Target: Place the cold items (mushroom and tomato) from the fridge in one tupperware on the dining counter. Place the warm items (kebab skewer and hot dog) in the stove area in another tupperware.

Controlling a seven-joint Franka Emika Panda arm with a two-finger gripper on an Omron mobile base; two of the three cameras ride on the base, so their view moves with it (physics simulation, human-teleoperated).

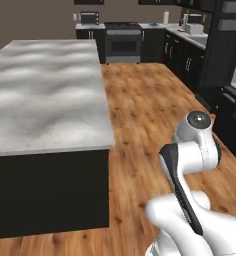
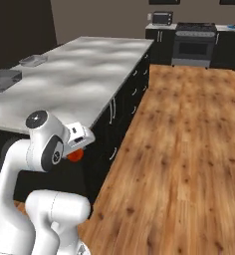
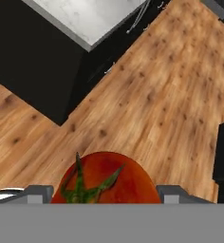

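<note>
You have the gripper (image 3: 102,197) closed on the tomato (image 3: 104,178), one fruit, stem toward the lens, at the bottom centre of the hand view; in the right base view it peeks out as an orange-red patch under the wrist, lower left of frame. The tabletop (image 2: 84,74) lies up and left of the gripper in that view. Far along it, at the upper-left edge, sit two shallow grey containers, tupperware A (image 2: 4,79) and tupperware B (image 2: 33,60), probably both empty, though too small to confirm. Count: one tomato, two tupperware.
</note>
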